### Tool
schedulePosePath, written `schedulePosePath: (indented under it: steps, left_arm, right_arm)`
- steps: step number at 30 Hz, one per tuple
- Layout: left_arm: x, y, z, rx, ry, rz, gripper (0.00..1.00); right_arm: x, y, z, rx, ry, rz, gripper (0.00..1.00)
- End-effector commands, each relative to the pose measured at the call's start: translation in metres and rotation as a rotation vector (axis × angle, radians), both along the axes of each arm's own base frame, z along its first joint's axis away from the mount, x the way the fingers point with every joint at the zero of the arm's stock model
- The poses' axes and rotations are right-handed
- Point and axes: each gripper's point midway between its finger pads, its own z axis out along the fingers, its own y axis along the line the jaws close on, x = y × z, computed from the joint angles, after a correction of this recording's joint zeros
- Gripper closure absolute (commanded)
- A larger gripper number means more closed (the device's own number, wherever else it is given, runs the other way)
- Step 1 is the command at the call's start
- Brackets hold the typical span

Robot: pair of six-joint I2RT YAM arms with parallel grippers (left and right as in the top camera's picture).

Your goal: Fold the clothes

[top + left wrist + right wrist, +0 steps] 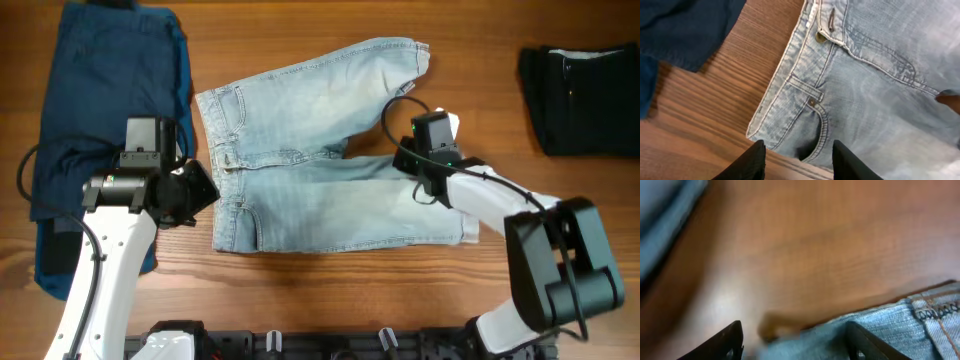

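Note:
Pale blue denim shorts (pixel 320 190) lie flat mid-table, waistband to the left and legs to the right, the upper leg angled up-right. My left gripper (pixel 204 190) is open just left of the waistband's lower corner. In the left wrist view its fingers (pixel 799 161) straddle the shorts' edge by the pocket (pixel 815 130). My right gripper (pixel 415 165) is open over the lower leg's upper edge, near the hem. In the right wrist view its fingers (pixel 795 345) are wide apart, with the denim edge (pixel 900 325) between them. A dark navy garment (pixel 110 100) lies at far left.
A black folded garment (pixel 580 100) lies at the far right, near the back edge. The navy garment's edge shows in the left wrist view (pixel 685 30). Bare wood table (pixel 480 60) shows between the shorts and the black garment.

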Motion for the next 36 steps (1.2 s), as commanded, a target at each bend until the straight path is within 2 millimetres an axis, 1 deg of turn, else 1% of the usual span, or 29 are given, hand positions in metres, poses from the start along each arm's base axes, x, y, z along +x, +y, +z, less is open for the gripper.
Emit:
schedulePosePath:
  steps: [1,3,4,5,6,7,9,12,15,16,18,19,21,23,25,26,29,30,31,32,34,35,36]
  left_arm:
    - [0.005,-0.001,0.005,-0.001,-0.02,-0.005,0.57]
    - [0.007,-0.001,0.005,-0.002,-0.028,-0.005,0.57]
    - [0.008,-0.001,0.006,-0.001,-0.033,-0.005,0.57]
    - [0.009,-0.001,0.006,-0.002,-0.038,-0.004,0.57]
    - [0.01,-0.001,0.006,-0.002,-0.04,-0.005,0.57]
    - [0.01,-0.001,0.006,-0.002,-0.041,-0.005,0.57]
    - [0.01,-0.001,0.006,-0.002,-0.042,-0.005,0.57]
    - [0.012,-0.001,0.007,-0.002,-0.052,-0.005,0.58]
    - [0.02,-0.002,0.01,-0.004,-0.083,-0.005,0.59]
    - [0.026,-0.002,0.012,-0.004,-0.108,-0.005,0.6]
    - [0.041,-0.002,0.015,-0.006,-0.16,-0.005,0.62]
    - [0.052,-0.003,0.016,-0.007,-0.193,-0.005,0.63]
    - [0.073,-0.005,0.015,-0.015,-0.247,-0.008,0.63]
    - [0.1,-0.011,0.006,-0.045,-0.29,-0.022,0.64]
    - [0.125,-0.022,-0.019,-0.099,-0.288,-0.047,0.71]
    - [0.138,-0.03,-0.035,-0.139,-0.286,-0.069,0.76]
    - [0.157,-0.047,-0.065,-0.228,-0.266,-0.109,0.85]
    - [0.161,-0.051,-0.071,-0.252,-0.249,-0.118,0.87]
    - [0.166,-0.054,-0.075,-0.258,-0.23,-0.121,0.88]
    - [0.169,-0.056,-0.073,-0.254,-0.221,-0.136,0.88]
    - [0.177,-0.059,-0.063,-0.218,-0.237,-0.179,0.88]
    - [0.184,-0.056,-0.055,-0.157,-0.245,-0.17,0.88]
    - [0.19,-0.053,-0.047,-0.108,-0.252,-0.162,0.86]
  right_arm:
    - [-0.052,-0.041,-0.074,0.0,0.225,-0.092,0.36]
    - [-0.038,-0.057,-0.069,-0.002,0.185,-0.102,0.36]
    - [-0.031,-0.063,-0.064,0.004,0.171,-0.095,0.33]
    - [-0.024,-0.063,-0.059,0.029,0.162,-0.056,0.26]
    - [-0.019,-0.061,-0.052,0.058,0.155,-0.028,0.21]
    - [-0.016,-0.059,-0.044,0.083,0.15,-0.015,0.18]
    - [-0.008,-0.058,-0.021,0.1,0.131,-0.013,0.14]
    - [0.01,-0.052,0.043,0.106,0.029,0.043,0.09]
    - [0.021,-0.04,0.116,0.123,-0.119,0.135,0.08]
    - [0.021,-0.033,0.139,0.137,-0.168,0.183,0.08]
    - [0.019,-0.023,0.177,0.156,-0.247,0.253,0.1]
    - [0.017,-0.019,0.189,0.167,-0.275,0.274,0.11]
    - [0.012,-0.014,0.203,0.184,-0.305,0.298,0.13]
    - [0.003,-0.013,0.207,0.182,-0.298,0.316,0.14]
    - [-0.007,-0.013,0.202,0.181,-0.259,0.32,0.14]
    - [-0.012,-0.013,0.199,0.178,-0.238,0.326,0.15]
    - [-0.025,-0.012,0.195,0.146,-0.184,0.35,0.19]
    - [-0.028,-0.014,0.197,0.134,-0.162,0.343,0.2]
    - [-0.032,-0.017,0.206,0.113,-0.14,0.353,0.2]
    - [-0.033,-0.019,0.216,0.098,-0.136,0.354,0.2]
    - [-0.034,-0.021,0.24,0.064,-0.144,0.374,0.2]
    - [-0.034,-0.021,0.259,0.043,-0.154,0.399,0.2]
    - [-0.033,-0.021,0.27,0.034,-0.158,0.412,0.2]
